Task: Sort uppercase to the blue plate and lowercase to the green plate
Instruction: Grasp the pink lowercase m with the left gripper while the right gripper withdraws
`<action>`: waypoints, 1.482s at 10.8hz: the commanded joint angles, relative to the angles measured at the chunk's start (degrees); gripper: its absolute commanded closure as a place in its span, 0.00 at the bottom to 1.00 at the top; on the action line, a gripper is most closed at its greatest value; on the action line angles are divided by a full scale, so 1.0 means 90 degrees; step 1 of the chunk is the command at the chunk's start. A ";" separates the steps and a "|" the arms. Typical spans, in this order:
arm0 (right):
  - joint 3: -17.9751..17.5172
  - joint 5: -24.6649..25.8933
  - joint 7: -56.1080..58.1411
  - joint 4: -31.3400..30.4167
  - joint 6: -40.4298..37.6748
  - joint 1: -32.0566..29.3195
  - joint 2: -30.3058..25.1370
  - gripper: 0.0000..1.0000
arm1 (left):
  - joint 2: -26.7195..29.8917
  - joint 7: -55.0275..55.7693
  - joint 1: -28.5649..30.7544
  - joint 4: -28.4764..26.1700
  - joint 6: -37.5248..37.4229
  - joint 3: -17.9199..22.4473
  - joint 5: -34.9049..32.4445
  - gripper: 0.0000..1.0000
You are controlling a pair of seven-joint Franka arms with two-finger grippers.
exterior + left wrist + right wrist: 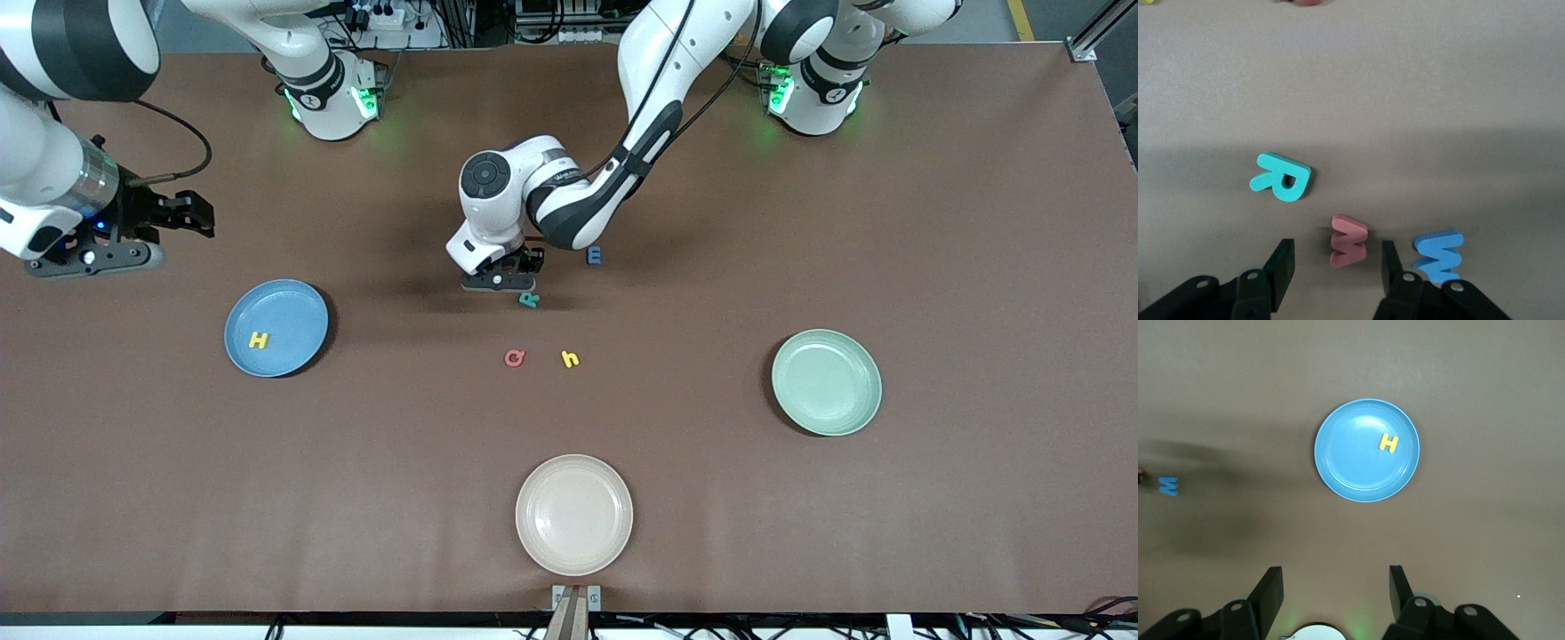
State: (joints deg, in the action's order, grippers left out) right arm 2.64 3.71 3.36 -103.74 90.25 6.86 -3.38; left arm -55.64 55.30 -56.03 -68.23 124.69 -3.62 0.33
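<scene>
My left gripper (504,277) is low over the middle of the table and open. Its fingers straddle the red m (1349,241) without touching it. A blue letter (1438,255), apparently the W, lies just outside one finger. The teal R (529,300) lies beside the gripper, also in the left wrist view (1281,177). Red Q (515,357) and yellow h (571,359) lie nearer the camera. A blue m (595,256) lies toward the left arm's end. The blue plate (289,307) holds the yellow H (259,340). The green plate (827,382) is empty. My right gripper (188,218) is open and empty, up over bare table by the blue plate (1351,453). The blue g is out of view.
An empty beige plate (574,514) sits near the table's front edge, midway between the two other plates. The left arm's forearm slants over the table centre from its base.
</scene>
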 commanded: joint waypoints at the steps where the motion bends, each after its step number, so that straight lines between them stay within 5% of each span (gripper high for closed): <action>1: 0.0009 -0.0031 -0.0848 0.0100 -0.0087 0.0650 -0.0142 0.25 | -0.0155 0.0125 -0.0093 0.0198 0.0100 0.0109 0.0129 0.39; 10: -0.0762 -0.0041 -0.1339 0.0130 0.0812 0.1103 -0.0073 0.23 | -0.0272 0.0105 -0.0161 0.0198 0.0130 0.0119 0.0119 0.44; 13: -0.0782 -0.0302 -0.1350 0.0111 0.0763 0.1064 -0.0064 0.22 | -0.0282 0.0066 -0.0181 0.0188 0.0130 0.0119 0.0100 0.63; 16: -0.0782 -0.0354 -0.1350 0.0091 0.0694 0.0948 -0.0083 0.20 | -0.0273 0.0066 -0.0171 0.0178 0.0121 0.0119 0.0100 1.00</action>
State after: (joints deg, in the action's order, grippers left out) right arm -4.03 1.62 -8.50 -102.98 97.06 16.76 -3.90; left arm -57.26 55.30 -56.78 -68.06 125.77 -3.54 0.33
